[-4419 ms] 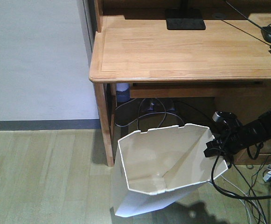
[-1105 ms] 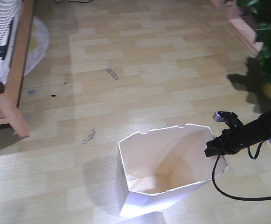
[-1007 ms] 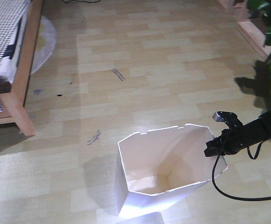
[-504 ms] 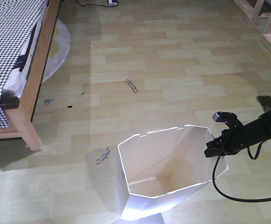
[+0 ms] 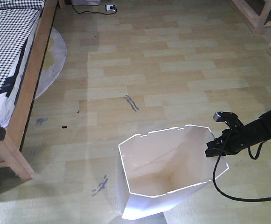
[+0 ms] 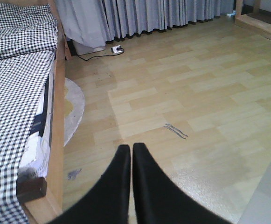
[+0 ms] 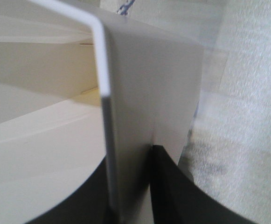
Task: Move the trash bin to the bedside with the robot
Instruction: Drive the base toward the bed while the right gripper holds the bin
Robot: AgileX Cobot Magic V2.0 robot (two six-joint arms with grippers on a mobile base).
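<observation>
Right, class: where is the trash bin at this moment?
In the front-facing view the trash bin is at bottom centre, its rim pinched in the right claw, the bed away at far left.

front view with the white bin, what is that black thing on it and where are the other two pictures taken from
This is a two-armed robot on a mobile base. The front camera looks down at a wooden floor and a white trash bin; the black thing is the right gripper, pinching the bin's rim. The right wrist camera shows that thin wall up close between two black fingers. The left wrist camera looks past the left gripper, shut and empty, toward the bed with checked bedding.
</observation>
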